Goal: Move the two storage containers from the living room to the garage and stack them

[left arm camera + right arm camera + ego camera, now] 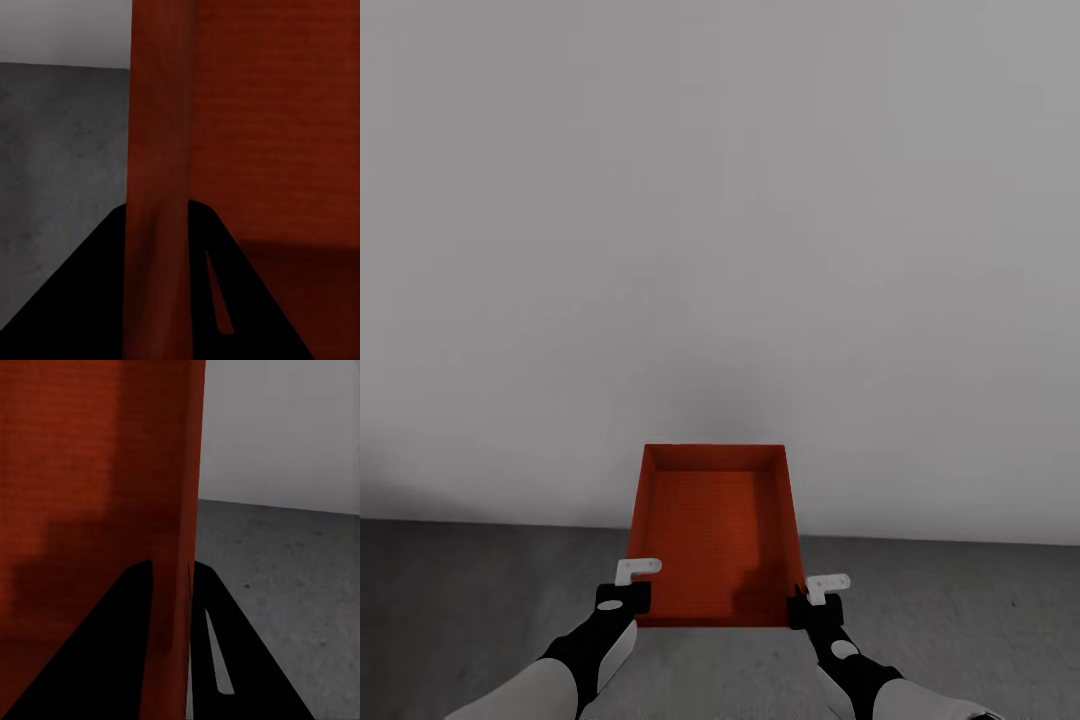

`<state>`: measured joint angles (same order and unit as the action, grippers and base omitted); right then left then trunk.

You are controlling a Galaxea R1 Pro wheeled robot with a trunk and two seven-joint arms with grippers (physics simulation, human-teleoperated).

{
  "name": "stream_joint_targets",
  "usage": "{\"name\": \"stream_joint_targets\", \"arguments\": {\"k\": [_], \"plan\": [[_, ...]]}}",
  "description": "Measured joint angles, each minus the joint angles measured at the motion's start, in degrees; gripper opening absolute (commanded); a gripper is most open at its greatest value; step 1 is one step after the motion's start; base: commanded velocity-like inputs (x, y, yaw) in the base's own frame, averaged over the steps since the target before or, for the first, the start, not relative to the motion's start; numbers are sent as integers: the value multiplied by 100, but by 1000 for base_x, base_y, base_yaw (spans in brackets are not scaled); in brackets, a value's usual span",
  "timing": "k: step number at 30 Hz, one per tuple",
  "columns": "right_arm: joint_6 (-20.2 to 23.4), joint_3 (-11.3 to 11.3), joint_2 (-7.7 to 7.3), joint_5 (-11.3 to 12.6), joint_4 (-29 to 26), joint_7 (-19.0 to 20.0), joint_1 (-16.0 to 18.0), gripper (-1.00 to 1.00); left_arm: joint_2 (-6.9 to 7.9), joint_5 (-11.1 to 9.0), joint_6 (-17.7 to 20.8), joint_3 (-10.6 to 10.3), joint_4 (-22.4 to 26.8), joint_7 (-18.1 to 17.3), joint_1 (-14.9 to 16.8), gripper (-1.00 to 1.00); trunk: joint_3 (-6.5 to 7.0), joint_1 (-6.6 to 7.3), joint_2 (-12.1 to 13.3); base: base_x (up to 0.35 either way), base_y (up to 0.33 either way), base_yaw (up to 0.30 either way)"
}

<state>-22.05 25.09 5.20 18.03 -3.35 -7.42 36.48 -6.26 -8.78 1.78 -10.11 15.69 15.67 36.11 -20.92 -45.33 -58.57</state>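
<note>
Both fingers [624, 598] [802, 606] pinch container [715, 520] side walls; wall [720, 250] close ahead.

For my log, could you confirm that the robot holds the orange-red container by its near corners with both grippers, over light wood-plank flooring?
Not quite: the head view shows dark grey concrete floor beneath, not wood planks. The rest holds: left gripper and right gripper each clamp a near corner of the container.

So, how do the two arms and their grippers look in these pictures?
Both arms are alike: pale grey forearms, then black wrist sections, each with a small grey oval mark. The left gripper and right gripper are black and each carries a small white bracket. In the wrist views their fingers look flat black.
</note>
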Motion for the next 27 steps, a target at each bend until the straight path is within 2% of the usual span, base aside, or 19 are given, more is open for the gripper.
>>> {"name": "stream_joint_targets", "arguments": {"k": [27], "plan": [[11,2,-7,-6,-15,3,0,-100,-3,-1,0,4,3,4,0,-100,-251,0,0,0,0,0]]}}
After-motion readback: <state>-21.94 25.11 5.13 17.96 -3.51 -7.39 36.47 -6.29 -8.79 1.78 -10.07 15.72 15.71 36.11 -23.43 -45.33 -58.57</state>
